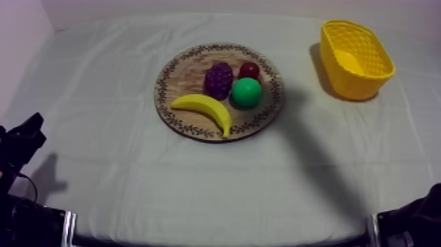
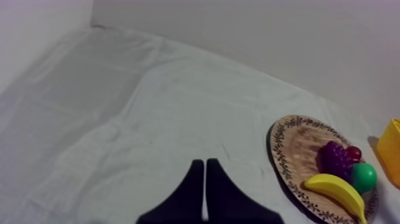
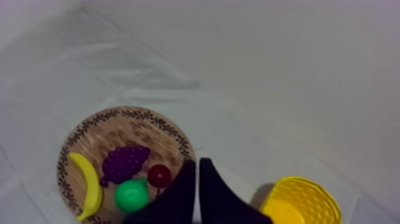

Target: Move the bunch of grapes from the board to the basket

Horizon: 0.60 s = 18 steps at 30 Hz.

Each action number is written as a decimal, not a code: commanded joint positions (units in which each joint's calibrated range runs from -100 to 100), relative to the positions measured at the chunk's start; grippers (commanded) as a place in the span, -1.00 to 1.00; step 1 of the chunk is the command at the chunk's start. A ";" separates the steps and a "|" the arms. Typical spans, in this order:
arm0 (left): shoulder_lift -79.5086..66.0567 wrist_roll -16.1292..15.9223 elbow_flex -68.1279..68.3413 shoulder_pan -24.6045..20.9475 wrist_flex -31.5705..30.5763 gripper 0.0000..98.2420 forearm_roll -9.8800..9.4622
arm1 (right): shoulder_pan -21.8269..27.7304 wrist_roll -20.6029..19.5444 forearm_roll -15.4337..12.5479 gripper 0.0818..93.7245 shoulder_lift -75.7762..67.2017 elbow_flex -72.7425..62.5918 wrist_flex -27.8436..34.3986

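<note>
The purple bunch of grapes (image 1: 218, 79) lies on the round wooden board (image 1: 184, 75) mid-table, between a small red fruit (image 1: 249, 69), a round green one (image 1: 247, 92) and a banana (image 1: 205, 108). The yellow basket (image 1: 357, 79) stands at the back right. My left gripper (image 2: 205, 162) is shut on nothing, low over bare cloth, well left of the board (image 2: 297, 146) and grapes (image 2: 336, 158). My right gripper (image 3: 196, 162) is shut too, with its fingers together as a wedge between the board (image 3: 128, 128) with the grapes (image 3: 124, 162) and the basket (image 3: 318, 202).
My left arm (image 1: 23, 141) rests at the table's front left and my right arm (image 1: 413, 223) is moving, held high at the front right. Grey-white cloth runs all round the board, with a wide strip between board and basket. A wall stands behind the table.
</note>
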 commanded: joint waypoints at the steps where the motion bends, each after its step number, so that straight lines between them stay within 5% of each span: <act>1: 0.00 0.00 0.02 -0.01 0.00 -1.00 0.01 | -0.96 -3.77 1.95 -0.98 3.32 -7.48 3.08; 18: 0.00 0.01 0.02 -0.01 0.00 -1.00 0.01 | -5.88 -13.82 7.50 -0.98 20.68 -27.60 13.99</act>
